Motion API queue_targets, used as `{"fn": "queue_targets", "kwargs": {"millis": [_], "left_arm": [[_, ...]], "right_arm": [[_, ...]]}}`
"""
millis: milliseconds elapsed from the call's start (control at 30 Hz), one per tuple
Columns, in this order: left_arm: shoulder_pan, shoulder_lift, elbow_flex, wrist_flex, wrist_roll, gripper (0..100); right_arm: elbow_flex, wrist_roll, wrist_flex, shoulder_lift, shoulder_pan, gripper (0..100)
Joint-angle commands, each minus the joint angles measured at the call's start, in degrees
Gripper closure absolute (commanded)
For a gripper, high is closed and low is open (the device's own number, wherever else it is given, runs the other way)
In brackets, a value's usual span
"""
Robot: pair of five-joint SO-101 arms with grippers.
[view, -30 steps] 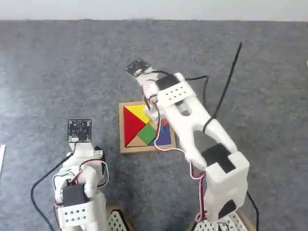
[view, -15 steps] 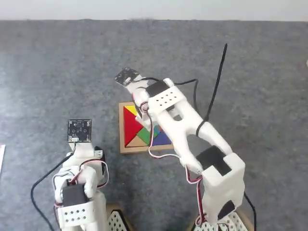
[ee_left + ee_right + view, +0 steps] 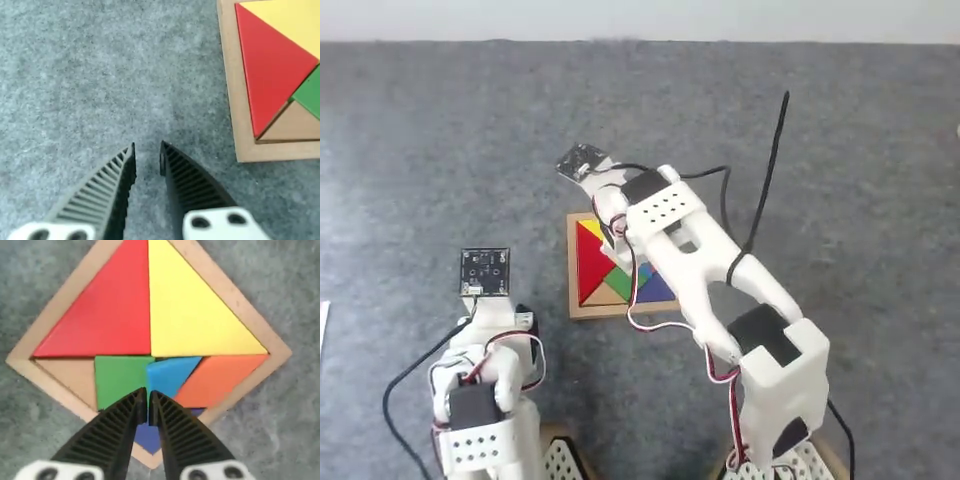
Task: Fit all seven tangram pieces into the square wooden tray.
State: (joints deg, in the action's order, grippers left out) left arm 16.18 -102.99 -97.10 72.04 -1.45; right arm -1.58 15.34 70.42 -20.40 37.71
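Tray holds tangram pieces packed edge-to-edge.

A grey, mottled, felt-like covering spreads across the whole tabletop. The light on it is even, and the shadows are soft. Along its far edge runs a plain, pale wall. The corner of something white and flat lies at one side edge.

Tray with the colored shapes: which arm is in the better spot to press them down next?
Right, probably. The right gripper hangs directly over the tray, tips above the blue piece. The left gripper sits over carpet beside the tray.
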Motion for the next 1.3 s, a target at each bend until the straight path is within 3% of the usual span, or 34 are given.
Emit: {"fn": "queue_targets", "kwargs": {"millis": [0,333,567,967,1267], "left_arm": [[-0.26,-1.14,0.66,0.26,0.00,92],[-0.26,-1.14,0.66,0.26,0.00,92],[-0.26,-1.14,0.66,0.26,0.00,92],[-0.26,-1.14,0.66,0.26,0.00,92],[-0.26,-1.14,0.66,0.26,0.00,92]], "right_arm": [[0.00,0.88,-3.65,-2.07,-1.27,98.3],[-1.41,1.05,2.51,3.65,-1.10,98.3],[3.34,4.66,12.26,27.12,-4.26,98.4],[47.56,6.51,4.18,69.85,-23.78,98.6],[79.30,6.51,-2.24,109.14,-32.04,98.5]]}}
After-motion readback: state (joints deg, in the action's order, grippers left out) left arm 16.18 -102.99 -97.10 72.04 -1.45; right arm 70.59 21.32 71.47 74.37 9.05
